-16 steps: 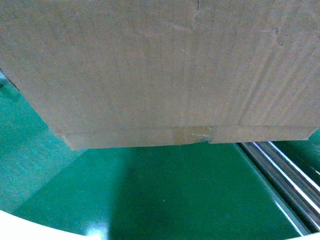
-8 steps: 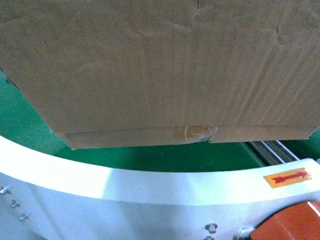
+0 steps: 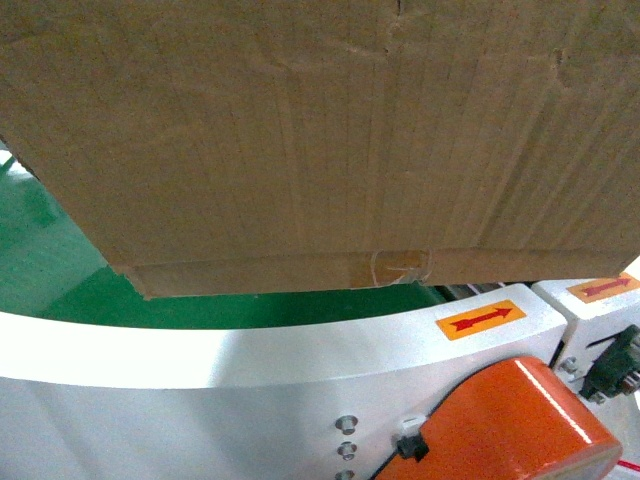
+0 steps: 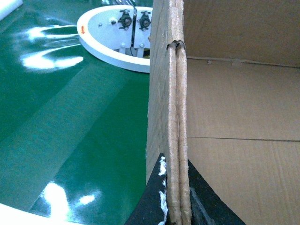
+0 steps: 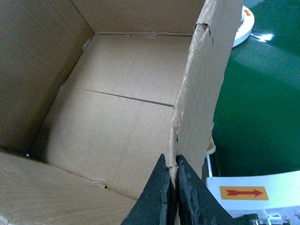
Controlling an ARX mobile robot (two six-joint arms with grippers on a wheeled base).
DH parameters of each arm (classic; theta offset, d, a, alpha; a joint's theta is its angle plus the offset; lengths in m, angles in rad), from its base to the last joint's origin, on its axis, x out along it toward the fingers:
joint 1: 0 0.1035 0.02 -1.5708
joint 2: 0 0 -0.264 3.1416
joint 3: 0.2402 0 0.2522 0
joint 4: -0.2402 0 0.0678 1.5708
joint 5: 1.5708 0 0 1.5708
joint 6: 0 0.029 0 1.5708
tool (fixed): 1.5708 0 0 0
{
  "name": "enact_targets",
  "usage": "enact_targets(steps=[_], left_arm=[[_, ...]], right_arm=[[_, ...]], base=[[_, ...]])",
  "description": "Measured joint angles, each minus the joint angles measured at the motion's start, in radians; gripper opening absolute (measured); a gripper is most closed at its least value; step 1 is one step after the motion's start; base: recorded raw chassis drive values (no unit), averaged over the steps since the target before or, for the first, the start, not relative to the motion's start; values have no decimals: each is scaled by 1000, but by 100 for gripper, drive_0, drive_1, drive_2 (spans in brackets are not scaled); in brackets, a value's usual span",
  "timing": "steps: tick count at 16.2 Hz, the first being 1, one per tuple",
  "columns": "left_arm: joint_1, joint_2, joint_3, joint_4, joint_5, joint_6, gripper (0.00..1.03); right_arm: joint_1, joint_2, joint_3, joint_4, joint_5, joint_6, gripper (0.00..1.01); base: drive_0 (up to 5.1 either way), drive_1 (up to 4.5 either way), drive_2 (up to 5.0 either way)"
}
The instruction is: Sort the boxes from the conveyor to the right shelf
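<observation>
A large brown cardboard box (image 3: pixel 320 140) fills the top of the head view, its taped bottom seam facing me, held above the green conveyor (image 3: pixel 60 270). In the left wrist view my left gripper (image 4: pixel 174 197) is shut on the box's left wall (image 4: pixel 171 93), one black finger on each side. My right gripper (image 5: pixel 174 187) is shut on the torn right wall (image 5: pixel 201 93) of the box in the right wrist view. The box is empty inside (image 5: pixel 117 108). The right shelf is out of view.
The conveyor's pale rim and housing (image 3: pixel 200 390) cross the bottom of the head view, with orange arrow labels (image 3: pixel 480 320) and an orange motor cover (image 3: pixel 500 425). A white round hub (image 4: pixel 112 37) sits on the belt beyond the box's left side.
The view has drawn back from the conveyor: the pale rim, then the orange cover and arrow labels, have risen into the bottom of the head view. The box stays fixed in the view.
</observation>
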Motion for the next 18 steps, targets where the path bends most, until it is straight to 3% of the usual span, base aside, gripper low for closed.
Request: enact_targets(steps=[18], left_arm=[[0,0,0,-2,0,0,3]], right_arm=[[0,0,0,-1,0,0,2]], base=[[-148,-148,-148]])
